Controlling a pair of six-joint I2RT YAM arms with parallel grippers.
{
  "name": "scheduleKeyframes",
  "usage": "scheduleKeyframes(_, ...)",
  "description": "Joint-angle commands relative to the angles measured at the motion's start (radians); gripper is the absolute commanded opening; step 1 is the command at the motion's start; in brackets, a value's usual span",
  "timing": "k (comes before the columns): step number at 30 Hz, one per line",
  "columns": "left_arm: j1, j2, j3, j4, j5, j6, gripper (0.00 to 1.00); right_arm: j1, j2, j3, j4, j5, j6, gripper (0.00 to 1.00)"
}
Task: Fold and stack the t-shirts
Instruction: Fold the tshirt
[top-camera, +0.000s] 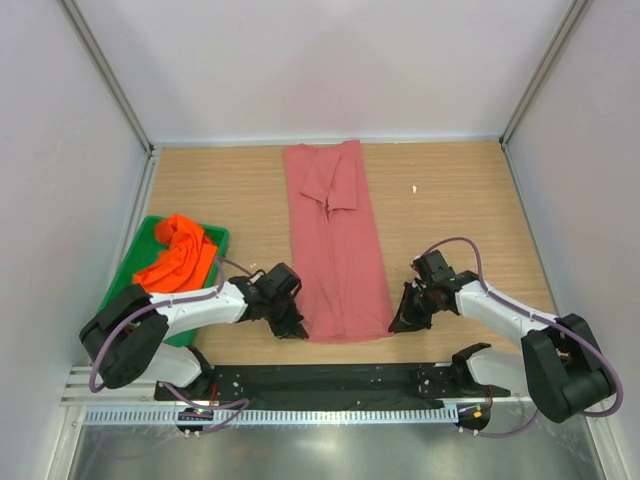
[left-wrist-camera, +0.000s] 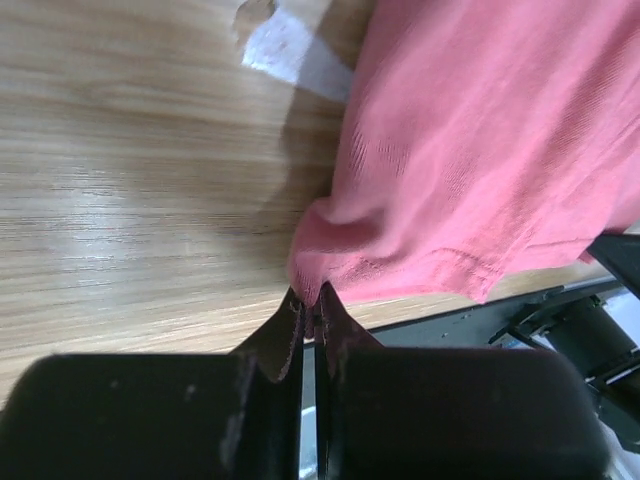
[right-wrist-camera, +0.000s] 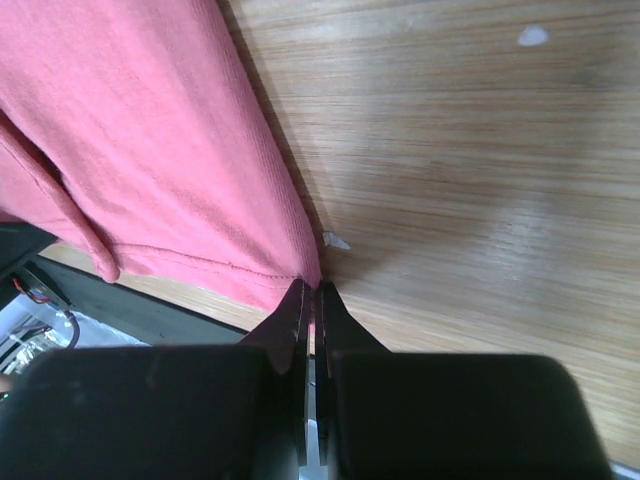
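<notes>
**Both grippers on the near corners of the pink shirt**

- Overhead view: a soft cloth, dusty-rose pink t-shirt (top-camera: 335, 240) lies flat on the pale wood-grain table (top-camera: 460, 220). It is folded into a long narrow strip down the centre of the frame, and a sleeve is folded in near its upper end.
- Left gripper (top-camera: 297, 328) sits at the strip's lower-left corner, low on the table. In the left wrist view, the left gripper (left-wrist-camera: 310, 300) has its fingers pressed together, pinching the bunched corner of the pink t-shirt (left-wrist-camera: 480, 150). The cloth puckers just above the tips.
- Right gripper (top-camera: 398, 322) sits at the strip's lower-right corner. In the right wrist view, the right gripper (right-wrist-camera: 310, 292) has its fingers closed tight on the hem corner of the pink t-shirt (right-wrist-camera: 150, 130). A small white scrap (right-wrist-camera: 335, 241) lies on the wood just beside the tips.
- A bright orange crumpled cloth t-shirt (top-camera: 178, 258) lies heaped in a green plastic tray (top-camera: 150, 226) at the left of the frame, well apart from the pink one.
- A white fleck (top-camera: 414, 188) sits on the table, upper right of the strip.
</notes>
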Motion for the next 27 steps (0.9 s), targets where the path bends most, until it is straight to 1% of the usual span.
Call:
scheduleKeyframes(1, -0.002, 0.008, 0.092, -0.079, -0.086, 0.079, 0.00, 0.005, -0.023, 0.063, -0.035, 0.040, 0.006, 0.01)
scheduleKeyframes(6, 0.023, 0.019, 0.197, -0.131, -0.095, 0.125, 0.00, 0.005, 0.000, 0.164, -0.067, 0.058, -0.010, 0.01)
scheduleKeyframes(10, 0.081, 0.040, 0.277, -0.162, -0.091, 0.177, 0.00, 0.002, 0.074, 0.317, -0.089, 0.083, -0.051, 0.01)
scheduleKeyframes(13, 0.159, 0.068, 0.323, -0.161, -0.065, 0.193, 0.00, -0.017, 0.172, 0.437, -0.100, 0.094, -0.082, 0.01)
scheduleKeyframes(14, 0.205, 0.082, 0.345, -0.156, -0.039, 0.202, 0.00, -0.037, 0.231, 0.469, -0.103, 0.092, -0.100, 0.01)
scheduleKeyframes(15, 0.228, 0.108, 0.356, -0.142, -0.025, 0.205, 0.00, -0.047, 0.259, 0.535, -0.106, 0.091, -0.109, 0.01)
scheduleKeyframes(17, 0.291, 0.143, 0.387, -0.130, 0.006, 0.222, 0.00, -0.075, 0.359, 0.599, -0.101, 0.085, -0.131, 0.01)
scheduleKeyframes(18, 0.308, 0.161, 0.427, -0.127, 0.013, 0.231, 0.00, -0.084, 0.402, 0.668, -0.106, 0.075, -0.140, 0.01)
scheduleKeyframes(20, 0.354, 0.232, 0.480, -0.131, 0.039, 0.262, 0.00, -0.104, 0.466, 0.743, -0.118, 0.057, -0.166, 0.01)
scheduleKeyframes(21, 0.369, 0.260, 0.529, -0.133, 0.053, 0.271, 0.00, -0.110, 0.532, 0.811, -0.124, 0.057, -0.172, 0.01)
scheduleKeyframes(23, 0.412, 0.329, 0.574, -0.134, 0.078, 0.285, 0.00, -0.126, 0.595, 0.879, -0.132, 0.030, -0.184, 0.01)
scheduleKeyframes(27, 0.462, 0.422, 0.709, -0.154, 0.121, 0.323, 0.00, -0.153, 0.751, 1.062, -0.164, 0.006, -0.203, 0.01)
